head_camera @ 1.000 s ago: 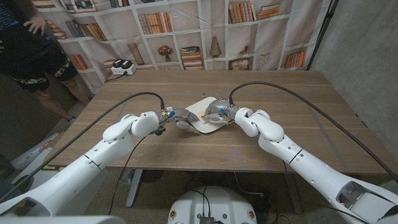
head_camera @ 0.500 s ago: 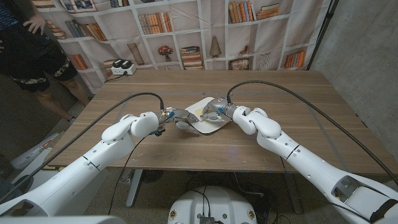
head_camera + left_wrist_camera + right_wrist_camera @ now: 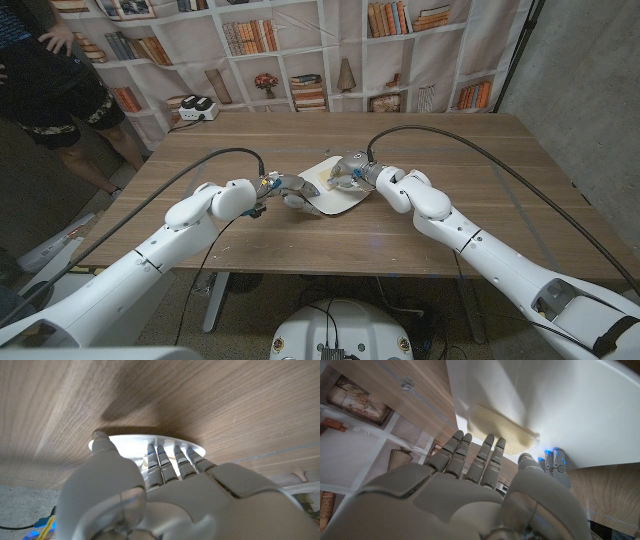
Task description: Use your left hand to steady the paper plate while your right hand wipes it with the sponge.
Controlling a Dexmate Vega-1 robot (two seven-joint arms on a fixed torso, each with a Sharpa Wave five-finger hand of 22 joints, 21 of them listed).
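Head view had the left hand (image 3: 285,189) gripping the near-left rim of the paper plate (image 3: 335,200) on the table (image 3: 480,180), its fingers (image 3: 165,460) laid over the edge. Just beyond the right hand's (image 3: 350,176) fingertips (image 3: 487,455), the yellow sponge (image 3: 502,430) lay on the plate, pressed under them.
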